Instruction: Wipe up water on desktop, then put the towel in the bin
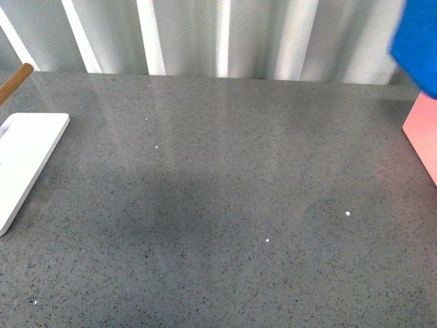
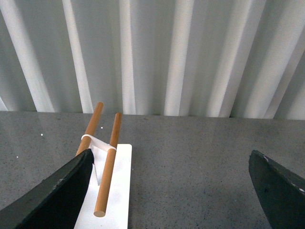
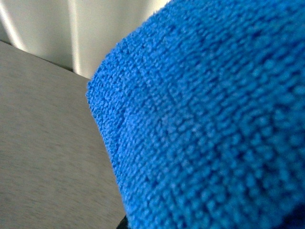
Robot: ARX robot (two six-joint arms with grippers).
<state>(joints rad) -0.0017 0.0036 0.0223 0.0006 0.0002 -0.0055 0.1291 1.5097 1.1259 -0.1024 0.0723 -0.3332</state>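
Over the far right of the table (image 1: 225, 225) hung the towel (image 1: 418, 41); the right jaws clamped it; the left jaws stood wide apart.

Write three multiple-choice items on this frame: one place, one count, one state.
1. Front view: where is the towel? A) upper right corner B) centre C) lower left
2. How many wooden rods lean over the white tray? A) one B) two C) four
3. What state is the left pincer in? A) open, empty B) shut on the towel C) shut on a rod

Key:
1. A, blue cloth fills that corner.
2. B, the left wrist view shows a pair.
3. A, its fingers sit wide apart with nothing held between them.
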